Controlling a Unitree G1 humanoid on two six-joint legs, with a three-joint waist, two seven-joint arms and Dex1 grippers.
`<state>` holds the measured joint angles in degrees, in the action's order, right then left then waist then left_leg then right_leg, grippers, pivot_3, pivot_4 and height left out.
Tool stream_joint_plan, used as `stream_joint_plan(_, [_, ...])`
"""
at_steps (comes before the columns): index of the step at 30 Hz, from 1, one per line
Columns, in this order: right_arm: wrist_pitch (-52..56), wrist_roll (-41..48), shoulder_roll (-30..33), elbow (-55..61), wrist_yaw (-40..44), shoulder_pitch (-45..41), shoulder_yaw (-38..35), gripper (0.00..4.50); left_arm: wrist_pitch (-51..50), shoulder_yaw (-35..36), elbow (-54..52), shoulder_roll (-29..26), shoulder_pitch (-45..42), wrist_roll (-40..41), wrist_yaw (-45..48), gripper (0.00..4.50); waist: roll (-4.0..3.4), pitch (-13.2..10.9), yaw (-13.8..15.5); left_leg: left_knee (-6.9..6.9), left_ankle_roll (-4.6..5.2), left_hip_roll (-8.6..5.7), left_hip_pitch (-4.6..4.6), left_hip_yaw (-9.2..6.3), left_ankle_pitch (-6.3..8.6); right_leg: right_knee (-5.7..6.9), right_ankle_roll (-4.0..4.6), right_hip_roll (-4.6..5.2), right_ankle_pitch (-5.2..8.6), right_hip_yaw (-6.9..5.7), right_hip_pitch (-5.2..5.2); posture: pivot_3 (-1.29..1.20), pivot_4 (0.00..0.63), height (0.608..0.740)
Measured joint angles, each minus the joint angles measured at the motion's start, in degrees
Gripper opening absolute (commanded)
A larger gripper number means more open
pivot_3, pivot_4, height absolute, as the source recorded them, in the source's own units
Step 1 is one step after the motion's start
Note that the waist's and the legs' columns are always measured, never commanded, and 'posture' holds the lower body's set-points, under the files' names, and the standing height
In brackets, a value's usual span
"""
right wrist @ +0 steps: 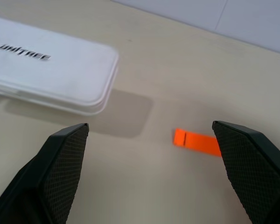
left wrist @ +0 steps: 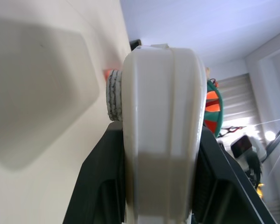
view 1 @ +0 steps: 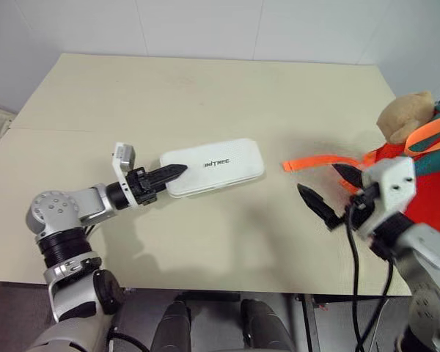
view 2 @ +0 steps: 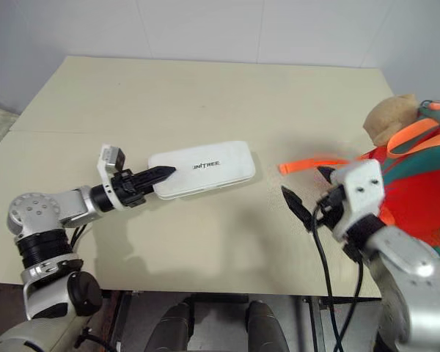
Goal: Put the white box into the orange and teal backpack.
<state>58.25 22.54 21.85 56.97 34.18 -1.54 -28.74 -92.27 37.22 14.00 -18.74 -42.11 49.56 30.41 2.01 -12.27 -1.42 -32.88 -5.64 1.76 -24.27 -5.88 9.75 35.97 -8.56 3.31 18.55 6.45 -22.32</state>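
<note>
white box (view 1: pixel 214 167) clamped by left hand (view 1: pixel 172 173), lifted; right hand (view 1: pixel 330 192) wide open beside orange and teal backpack (view 1: pixel 425 172); insertion pending

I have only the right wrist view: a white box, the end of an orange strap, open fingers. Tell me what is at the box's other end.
Observer: The left end effector is shut on the box, gripping the short end on the robot's left.
Operator: Find the backpack for me.
Observer: The backpack sits at the right edge of the table, close beside the right arm.
Operator: Say where that strap leads.
Observer: The strap lies on the table and runs right to the backpack.
</note>
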Motion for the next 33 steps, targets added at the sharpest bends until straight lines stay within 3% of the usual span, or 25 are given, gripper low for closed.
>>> stream_joint_plan(5, [-8.6,4.6,-1.5,1.2,-7.2,10.1,-8.1,4.5,-0.1,0.3,1.2,1.5,-3.4,0.1,-1.5,1.31,0.0,0.0,-0.4,-0.03,0.01,-0.04,0.02,0.16,0.02,-0.24,0.68,0.07,0.29,0.13,0.04,0.0,0.15,0.74])
stream_joint_plan(10, [-15.6,5.2,-4.3,1.3,-16.5,17.9,-9.0,4.5,0.6,-2.0,4.9,1.9,-4.3,0.0,-1.4,1.31,0.01,0.0,-0.3,-0.02,0.01,-0.03,0.0,0.16,0.02,-0.23,0.76,0.08,0.33,0.15,0.02,0.0,0.15,0.74])
stream_joint_plan(18, [-17.2,-0.8,-7.0,-1.9,-26.7,12.5,-5.5,4.5,2.2,-4.7,6.8,1.9,-5.4,0.0,-0.7,1.31,0.0,0.0,-0.3,-0.03,0.03,-0.03,0.0,0.16,0.0,-0.26,0.82,0.09,0.29,0.16,0.03,0.0,0.15,0.74])
stream_joint_plan(24, [-21.6,-4.3,-7.1,-12.6,-29.5,4.6,-1.8,4.5,1.9,-4.5,5.7,2.1,-5.0,0.6,-0.9,1.31,-0.01,0.0,-0.3,0.04,0.04,-0.04,0.01,0.16,-0.01,-0.22,0.7,0.09,0.22,0.15,0.0,0.0,0.15,0.74])
stream_joint_plan(28, [-24.7,-6.0,-7.4,-18.8,-30.5,0.3,0.6,4.5,1.2,-3.8,3.3,2.7,-4.1,1.0,-1.5,1.31,-0.01,0.0,-0.3,0.13,0.03,-0.03,0.01,0.16,-0.01,-0.2,-0.01,0.08,-0.14,0.14,-0.03,0.0,0.15,0.74])
stream_joint_plan(33, [-28.0,-9.3,-6.9,-28.4,-31.6,-6.8,4.1,4.5,0.5,-1.9,0.2,3.1,-2.5,1.9,-2.8,1.31,-0.04,0.0,-0.5,0.21,0.03,-0.03,0.02,0.16,-0.03,-0.17,-0.04,0.08,-0.15,0.15,-0.08,0.0,0.15,0.74])
